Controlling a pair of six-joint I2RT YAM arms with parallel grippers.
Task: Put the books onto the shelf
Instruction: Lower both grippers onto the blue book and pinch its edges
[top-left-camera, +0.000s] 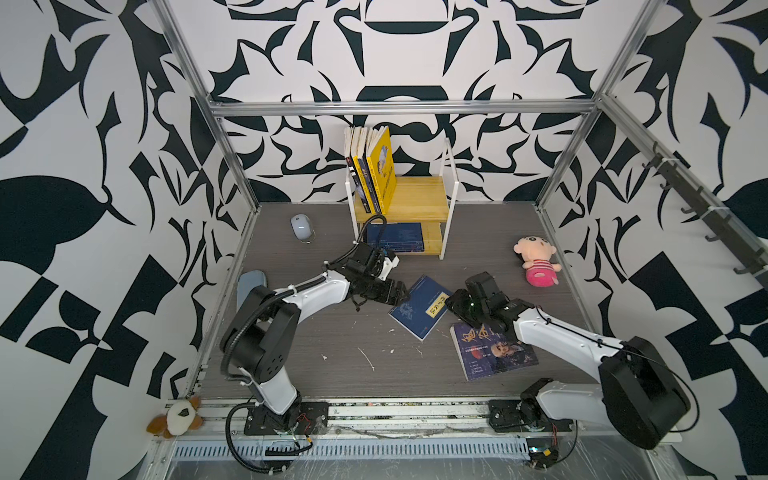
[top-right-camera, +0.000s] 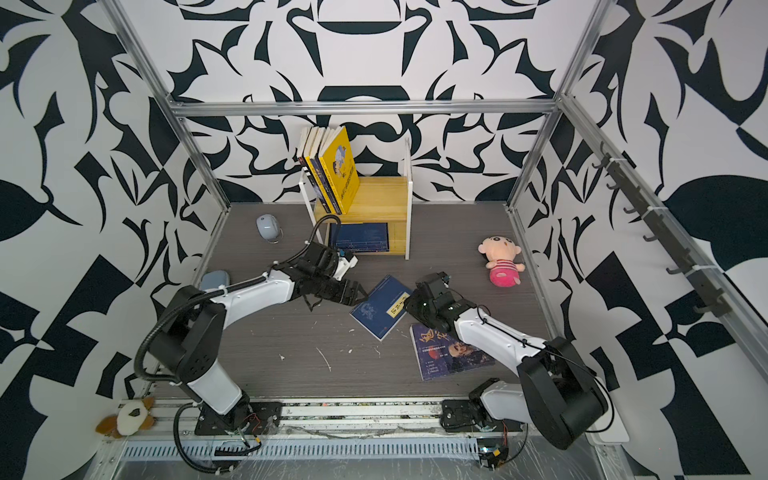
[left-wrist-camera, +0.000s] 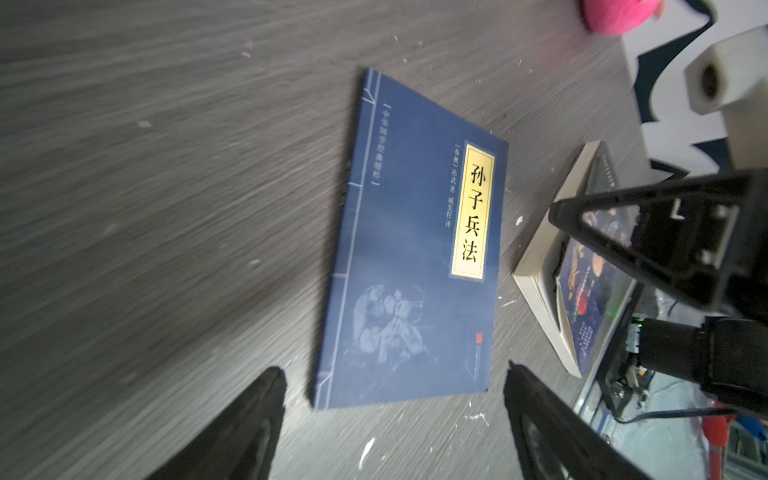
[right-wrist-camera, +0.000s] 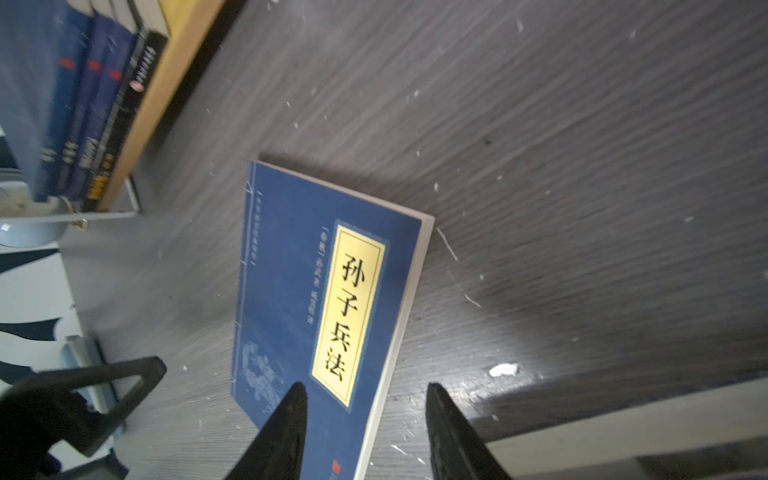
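Observation:
A navy blue book (top-left-camera: 419, 309) (top-right-camera: 380, 309) with a yellow title label lies flat on the grey table. My left gripper (top-left-camera: 402, 294) (left-wrist-camera: 395, 368) hovers open at its near-left edge, with nothing between its fingers. My right gripper (top-left-camera: 450, 305) (right-wrist-camera: 365, 386) is open at the opposite side, one finger over the cover (right-wrist-camera: 316, 291) and the other beside the page edge. A dark blue portrait book (top-left-camera: 494, 353) (left-wrist-camera: 590, 282) lies under my right arm. The shelf (top-left-camera: 419, 199) (top-right-camera: 374, 199) holds several upright books (top-left-camera: 374, 166) on top and a stack of books with a navy one on top below.
A white mouse (top-left-camera: 301, 226) lies left of the shelf and a pink plush doll (top-left-camera: 538, 262) right of it. A grey-blue object (top-left-camera: 251, 282) sits behind my left arm. A small plush toy (top-left-camera: 178, 417) rests on the front rail. Metal posts frame the table.

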